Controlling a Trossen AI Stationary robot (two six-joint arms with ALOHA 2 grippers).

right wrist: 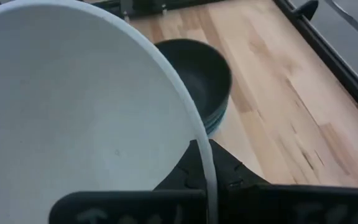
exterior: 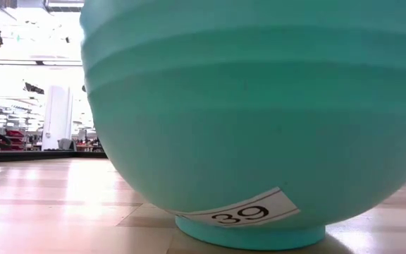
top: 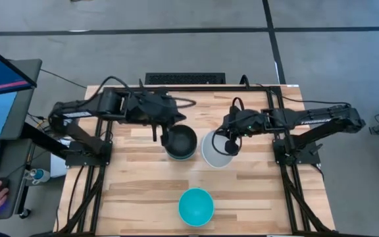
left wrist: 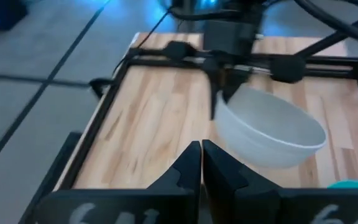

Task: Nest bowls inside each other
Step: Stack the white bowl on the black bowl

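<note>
right tool (right wrist: 205,177) grips white bowl (top: 216,151) beside black stack (top: 180,141).

Both arms reach inward over mid-table — left gripper (left wrist: 201,163) with fingers pressed together; right gripper (right wrist: 205,169) pinching a white rim.

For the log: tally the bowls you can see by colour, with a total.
Black bowl, top of a stack with blue rims beneath: 1
White bowl, rim in the right gripper: 1
Teal bowl: 1
Total clearly countable: 3; the stack's lower bowls cannot be counted.
</note>
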